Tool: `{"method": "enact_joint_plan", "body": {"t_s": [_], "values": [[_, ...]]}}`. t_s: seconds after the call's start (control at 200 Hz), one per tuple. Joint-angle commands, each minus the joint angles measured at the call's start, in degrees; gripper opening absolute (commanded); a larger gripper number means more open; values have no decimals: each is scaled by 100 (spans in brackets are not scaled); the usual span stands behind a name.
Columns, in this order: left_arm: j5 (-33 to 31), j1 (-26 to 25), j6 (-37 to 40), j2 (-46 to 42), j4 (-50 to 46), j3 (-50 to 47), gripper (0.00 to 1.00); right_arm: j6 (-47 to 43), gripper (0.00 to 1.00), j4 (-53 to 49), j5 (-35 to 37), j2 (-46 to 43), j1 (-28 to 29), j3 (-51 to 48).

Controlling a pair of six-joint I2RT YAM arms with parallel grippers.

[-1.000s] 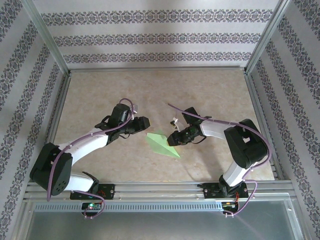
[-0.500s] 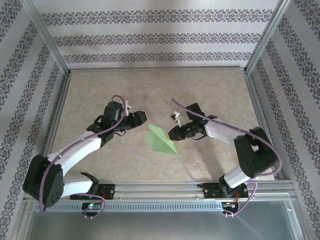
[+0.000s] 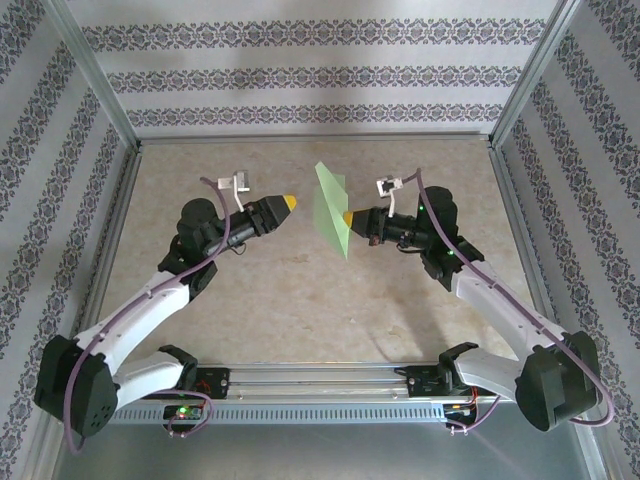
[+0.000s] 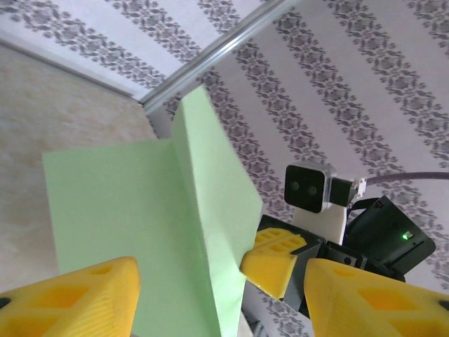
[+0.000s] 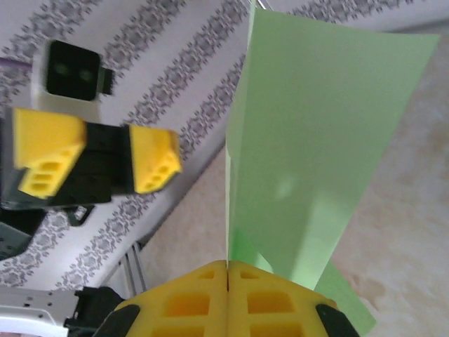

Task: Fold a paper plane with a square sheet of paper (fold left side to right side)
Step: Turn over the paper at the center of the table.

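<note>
Right end effector clamps green paper; wrist: pads meeting.

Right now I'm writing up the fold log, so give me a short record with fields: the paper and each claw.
paper: light green, folded with a crease, held upright above the table
right claw: shut on one edge of the paper
left claw: open, pointing at the paper, not touching it
</note>
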Motion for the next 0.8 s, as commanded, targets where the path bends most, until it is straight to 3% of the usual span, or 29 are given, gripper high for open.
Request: {"method": "enact_joint_plan", "body": {"t_s": [0.0,0.215,0.35,0.595,0.795], "values": [[420,-105,-241,237,789,281,62,598,0,765,-113,-40,92,69],[517,-252,-503,668,1490,334,54,672,0,819,-104,-31,306,197],[528,-345,-469,826,1497,375,49,670,0,823,-114,47,394,263],[540,-413,-540,962,1673,389,31,637,0,819,-105,170,513,312],[518,-429,-491,985,1581,409,25,628,0,823,-114,233,570,330]]}}
